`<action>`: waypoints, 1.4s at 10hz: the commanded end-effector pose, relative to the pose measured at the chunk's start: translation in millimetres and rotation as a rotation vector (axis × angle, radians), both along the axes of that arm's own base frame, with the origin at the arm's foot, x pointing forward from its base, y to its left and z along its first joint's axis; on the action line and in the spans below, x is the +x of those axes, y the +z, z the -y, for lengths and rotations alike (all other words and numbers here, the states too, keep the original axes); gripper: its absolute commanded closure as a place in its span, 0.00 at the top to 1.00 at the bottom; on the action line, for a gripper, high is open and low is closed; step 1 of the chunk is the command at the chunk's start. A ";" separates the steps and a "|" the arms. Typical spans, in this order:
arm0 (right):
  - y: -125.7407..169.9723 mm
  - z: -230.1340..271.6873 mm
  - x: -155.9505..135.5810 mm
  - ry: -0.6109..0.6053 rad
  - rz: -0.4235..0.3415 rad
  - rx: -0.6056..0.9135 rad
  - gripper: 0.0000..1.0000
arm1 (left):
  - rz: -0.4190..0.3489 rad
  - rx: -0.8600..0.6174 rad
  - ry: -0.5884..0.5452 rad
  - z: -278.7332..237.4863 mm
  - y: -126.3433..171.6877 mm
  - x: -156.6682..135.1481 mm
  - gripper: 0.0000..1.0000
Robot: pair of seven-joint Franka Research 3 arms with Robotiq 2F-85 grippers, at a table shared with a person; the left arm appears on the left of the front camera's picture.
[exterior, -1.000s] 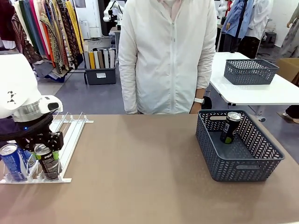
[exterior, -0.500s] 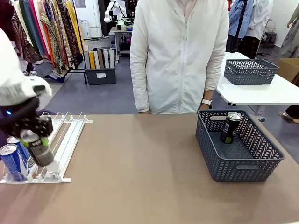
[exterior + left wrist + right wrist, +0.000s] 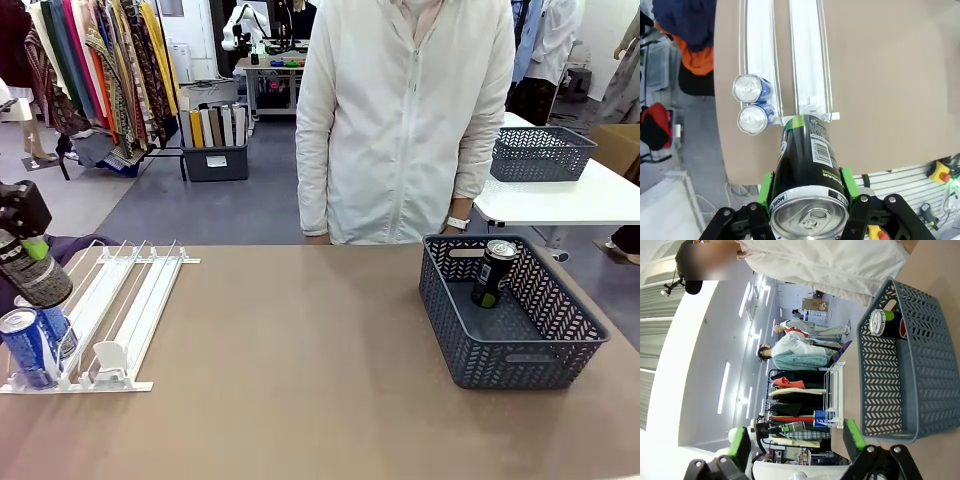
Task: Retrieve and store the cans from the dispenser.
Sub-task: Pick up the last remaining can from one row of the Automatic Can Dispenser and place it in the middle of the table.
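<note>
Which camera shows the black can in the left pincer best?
The left wrist view: the black can sits large between the left pincer's green pads. The front view catches it small at the left edge.

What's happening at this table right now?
The left gripper has its fingers shut on a black can, held in the air by the dispenser, where two blue cans sit in one lane. A second black can is in the grey basket. The right gripper is open, holding nothing. A person stands across the table.

Black can (image 3: 807, 170): white band under rim, "MORE" legible; remaining band print unclear. Barcode sticker on side, digits too small to read.
</note>
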State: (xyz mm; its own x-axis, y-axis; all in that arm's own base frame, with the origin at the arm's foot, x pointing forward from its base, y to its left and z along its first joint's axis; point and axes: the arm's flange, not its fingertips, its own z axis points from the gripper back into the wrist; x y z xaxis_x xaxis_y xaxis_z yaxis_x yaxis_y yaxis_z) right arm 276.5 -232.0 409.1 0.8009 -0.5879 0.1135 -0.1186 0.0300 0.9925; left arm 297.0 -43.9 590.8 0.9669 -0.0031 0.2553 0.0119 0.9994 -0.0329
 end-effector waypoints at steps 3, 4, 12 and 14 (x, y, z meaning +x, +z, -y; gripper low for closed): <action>3.9 0.5 -2.4 0.012 -0.006 0.000 1.00 | -0.017 0.012 -0.007 3.8 -3.0 7.3 0.00; 3.9 0.5 -2.4 0.012 -0.006 0.000 1.00 | -0.022 0.004 -0.003 1.8 -6.9 5.5 0.00; 3.9 0.5 -2.4 0.012 -0.006 0.000 1.00 | -0.051 0.009 -0.556 325.9 -86.4 118.0 0.00; 3.9 0.5 -2.4 0.012 -0.006 0.000 1.00 | -0.086 0.097 -0.603 372.2 -123.5 134.2 0.00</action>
